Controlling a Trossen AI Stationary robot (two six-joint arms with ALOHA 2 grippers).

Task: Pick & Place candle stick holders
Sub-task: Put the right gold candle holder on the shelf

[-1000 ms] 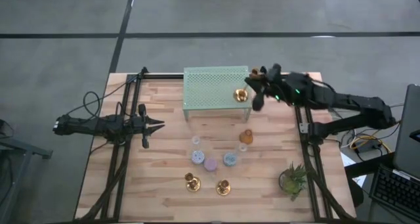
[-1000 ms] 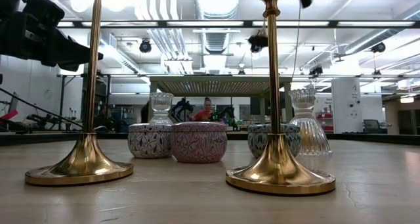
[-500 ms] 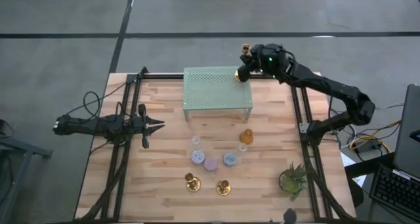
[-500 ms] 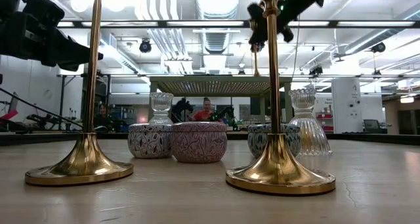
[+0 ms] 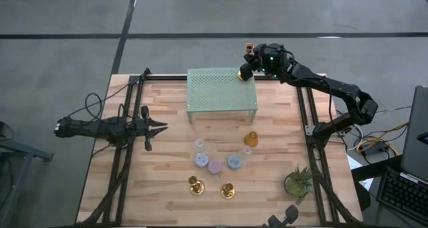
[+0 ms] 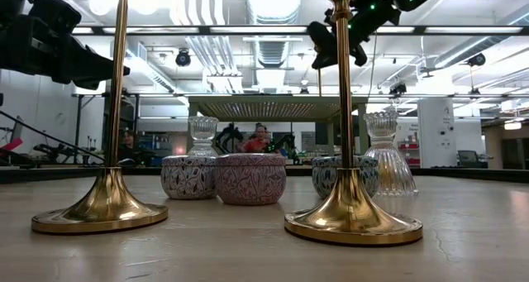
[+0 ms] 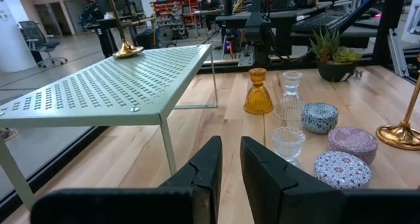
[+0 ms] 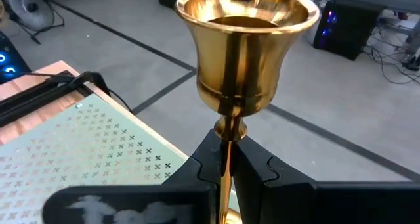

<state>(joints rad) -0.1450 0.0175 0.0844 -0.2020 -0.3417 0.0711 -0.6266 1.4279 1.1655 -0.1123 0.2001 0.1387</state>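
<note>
A gold candle stick holder (image 5: 245, 71) stands upright at the far right corner of the green perforated shelf (image 5: 221, 89), its round base (image 7: 127, 50) at the shelf top. My right gripper (image 5: 249, 62) is shut on its stem. Two more gold candle stick holders (image 5: 195, 185) (image 5: 227, 190) stand on their round bases near the table's front edge, large in the low view (image 6: 107, 206) (image 6: 351, 220). My left gripper (image 7: 230, 159) waits at the table's left side, fingers close together around nothing. My right gripper pinches the holder's thin stem (image 8: 225, 142) between its two fingers, just below the top cup (image 8: 244, 40). The fingers come nearly level from the table's right side and lie across the stem. The holder stays upright, its base low over or on the shelf top.
Between the shelf and the front holders stand three patterned candle tins (image 5: 214, 165), an amber glass (image 5: 251, 140) and clear glass cups (image 5: 199, 143). A small potted plant (image 5: 298, 181) sits at the front right. Metal frame rails run along both table sides.
My right gripper has carried the gold holder from above the shelf's right side toward the table's far edge and a little down, to the shelf's far right corner, tipping further forward. Most of the move came early; it has nearly stopped. The holder stayed upright.
</note>
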